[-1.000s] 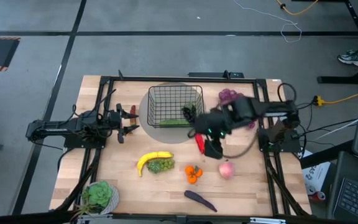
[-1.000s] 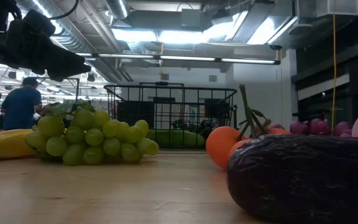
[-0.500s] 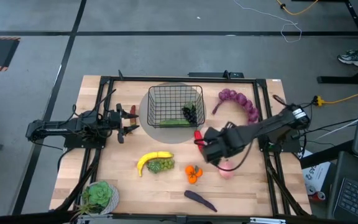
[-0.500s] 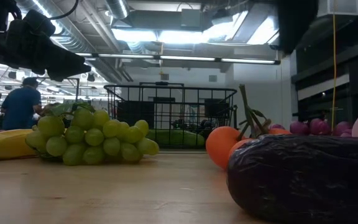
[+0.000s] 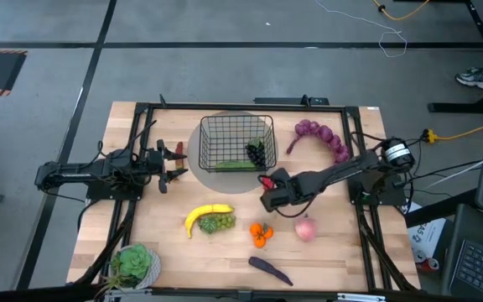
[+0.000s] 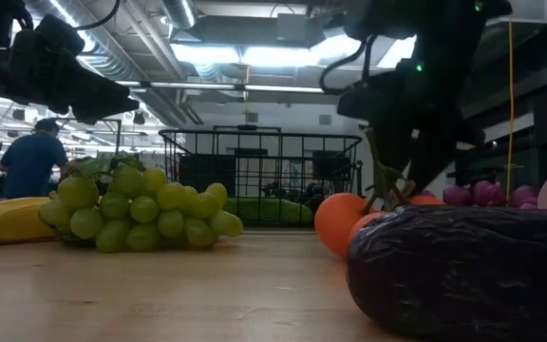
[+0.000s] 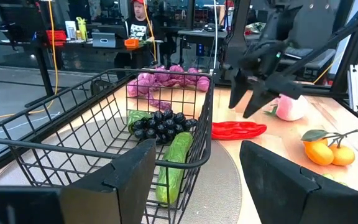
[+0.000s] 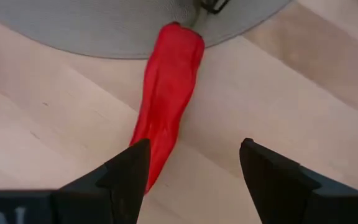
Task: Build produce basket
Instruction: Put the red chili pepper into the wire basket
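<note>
While the left gripper (image 5: 172,163) waits with fingers spread wide and empty by the left side of the basket (image 5: 214,127), the right gripper (image 5: 268,192) hangs low over the chili (image 8: 166,109), its fingers also set wide and holding nothing. The chili lies on the table just off the basket's near right corner, its stem end touching the edge of the grey disc (image 8: 104,28) under the basket; one finger (image 8: 126,171) of the right gripper shows over its tip, the other well to the side. Whether that finger touches the chili I cannot tell.

The basket stands near the far edge of the table, about midway along it, and holds a cucumber (image 7: 173,162) and dark grapes (image 7: 160,123). A purple bunch (image 5: 321,137) lies by the far right corner. The banana (image 5: 206,213) and green grapes (image 5: 216,223) lie touching near the table's middle, the oranges (image 5: 261,234) and peach (image 5: 306,228) to their right, the eggplant (image 5: 270,268) by the near edge. A potted plant (image 5: 135,262) sits at the near left corner.
</note>
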